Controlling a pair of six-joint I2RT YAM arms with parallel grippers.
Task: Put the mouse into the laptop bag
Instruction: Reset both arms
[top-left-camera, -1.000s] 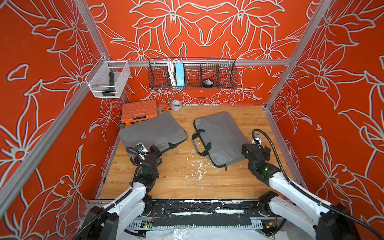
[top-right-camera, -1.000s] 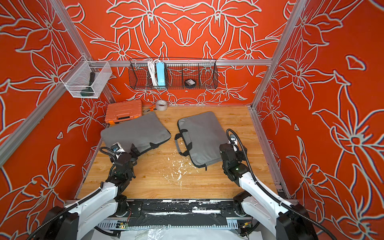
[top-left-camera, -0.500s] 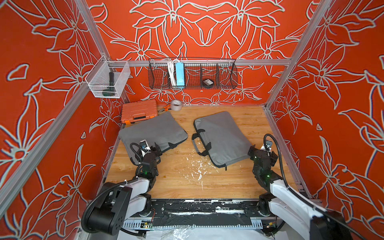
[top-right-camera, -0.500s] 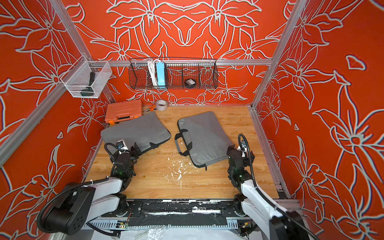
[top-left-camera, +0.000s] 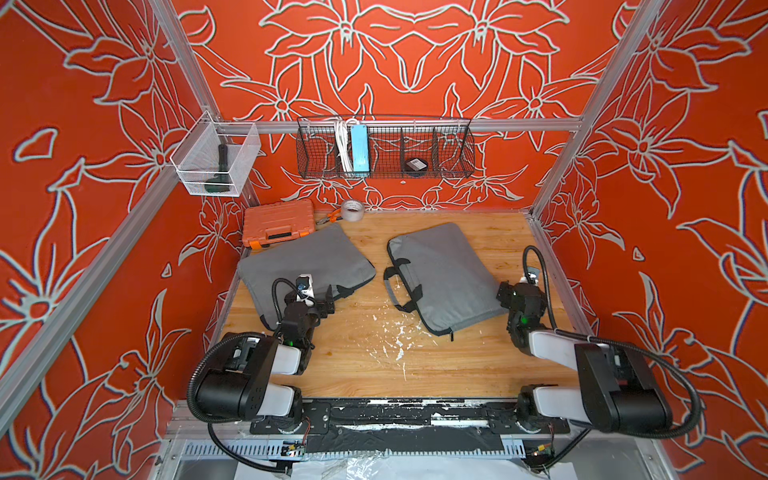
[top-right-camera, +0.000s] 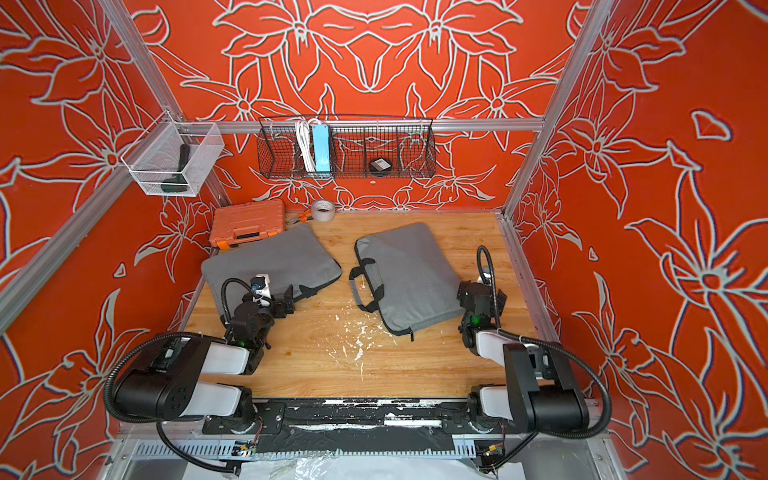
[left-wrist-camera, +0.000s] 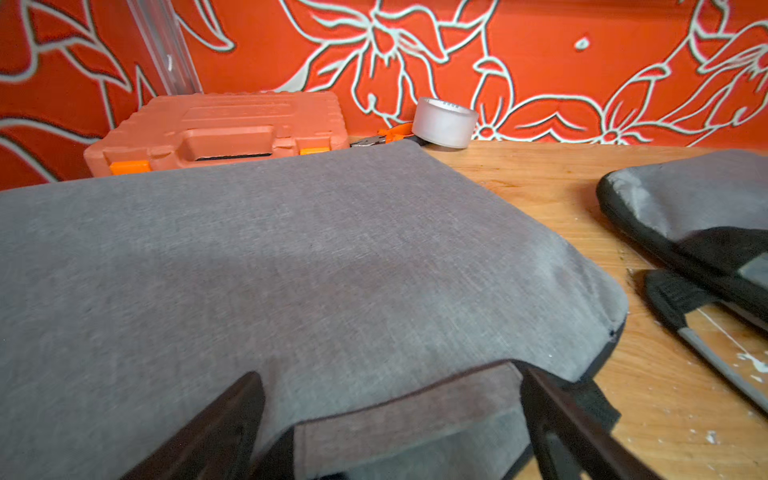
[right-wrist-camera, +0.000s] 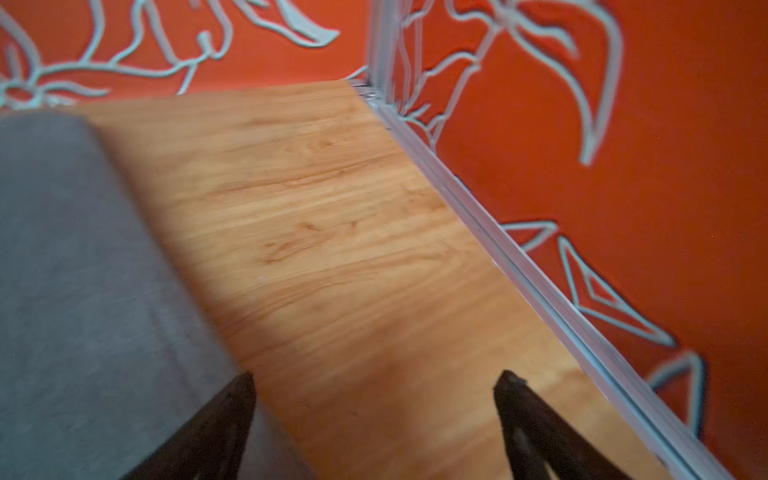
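Grey fabric covers the two laptop bags lying flat on the wood table (top-left-camera: 415, 374). In both top views the left bag (top-left-camera: 307, 262) is at centre left and the right bag (top-left-camera: 444, 266) at centre, its handles (top-left-camera: 390, 291) turned toward the left bag. Whether the small dark item (top-left-camera: 415, 165) in the wire basket (top-left-camera: 457, 153) on the back wall, upper centre, is the mouse cannot be told; no other view shows one. The left gripper (left-wrist-camera: 388, 376) stands wide open, low over the left bag's near edge, with a strap (left-wrist-camera: 415, 415) between its fingers (left-wrist-camera: 216, 436). The right gripper (right-wrist-camera: 376, 374) is also spread open and holds nothing. It hangs over bare wood beside the right bag's edge, with one finger over the fabric. An orange case (top-left-camera: 277, 222) and a tape roll (top-left-camera: 352, 210) sit by the back wall, at the table's upper left.
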